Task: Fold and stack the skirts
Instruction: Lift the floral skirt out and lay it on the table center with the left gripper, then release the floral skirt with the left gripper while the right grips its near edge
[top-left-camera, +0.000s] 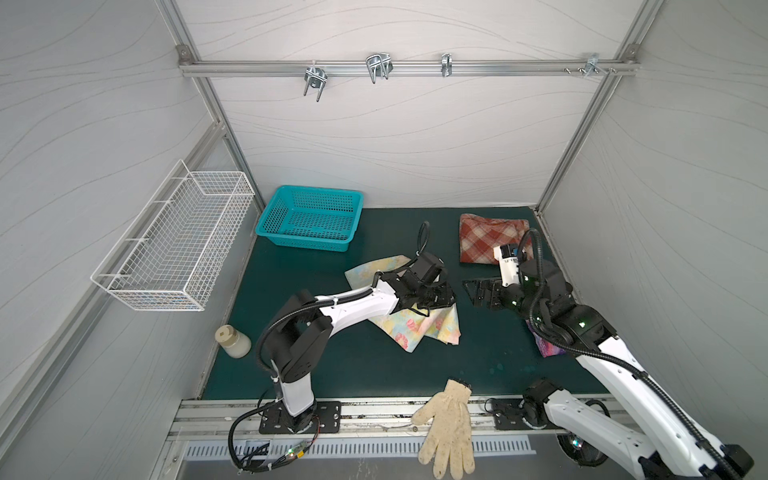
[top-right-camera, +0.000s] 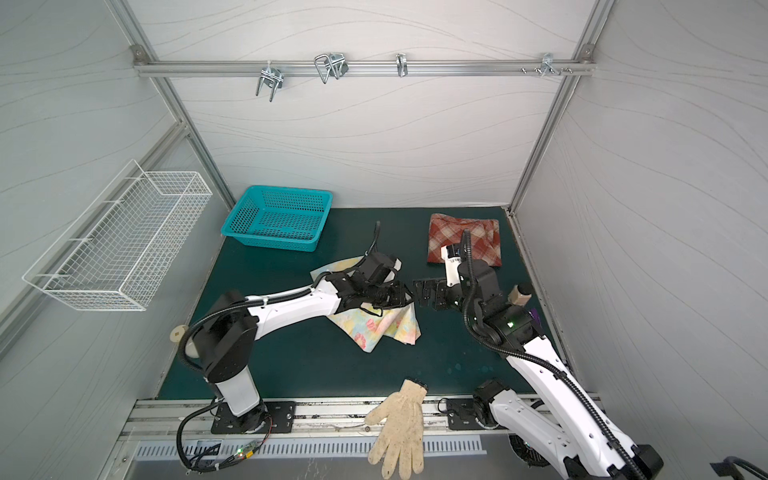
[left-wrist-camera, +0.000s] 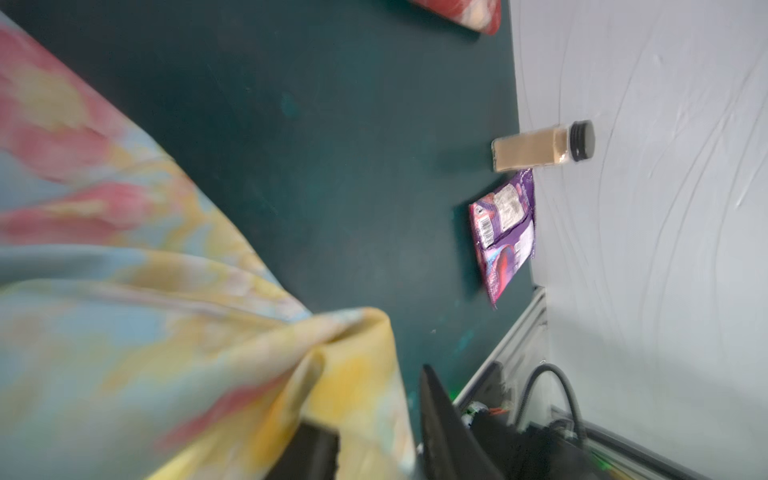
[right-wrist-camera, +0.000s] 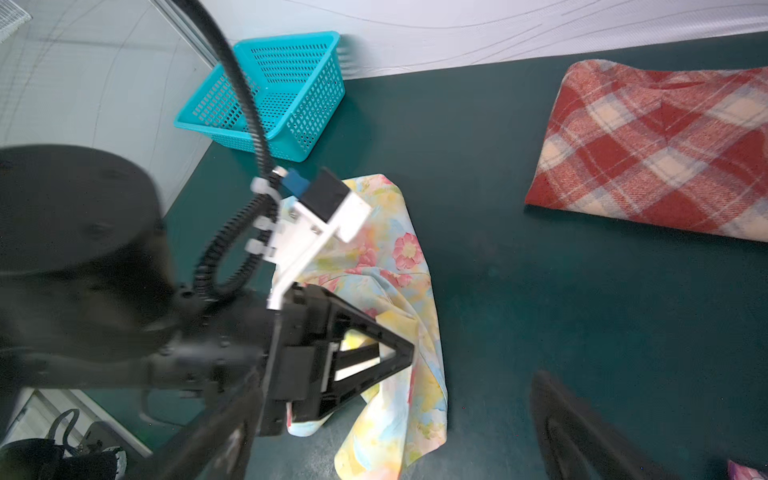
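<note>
The dark green mat (top-left-camera: 332, 365) fills my top views, with a white wire basket (top-left-camera: 174, 249) fixed to the left wall above it. A teal plastic basket (top-left-camera: 309, 218) stands in the far left corner of the mat.

The plaid skirt (top-left-camera: 486, 237), rust-red and cream, lies folded into a flat rectangle in the far right corner, partly behind the right arm's wrist in both top views. The floral skirt (top-left-camera: 432, 328), pastel yellow and blue with pink flowers, lies rumpled mid-mat, well apart from the plaid one and not stacked on it.

The left gripper (top-left-camera: 440, 297) sits over the floral skirt's right side. My left wrist camera shows its jaws part-way apart, with a raised fold of the thin cloth (left-wrist-camera: 353, 345) draped between the fingers. The right gripper (top-left-camera: 482, 293) hangs just beside it, facing it. Its jaws are spread wide and hold nothing, over bare mat between the two skirts.

A cream knitted glove (top-left-camera: 446, 419) lies at the front, fingers hanging over the metal rail. A squat pale jar (top-left-camera: 233, 341) stands at the mat's left edge. By the right wall, a purple snack packet (left-wrist-camera: 503, 237) lies flat, and just beside it a small black-capped bottle (left-wrist-camera: 540, 147) of tan powder stands upright.
</note>
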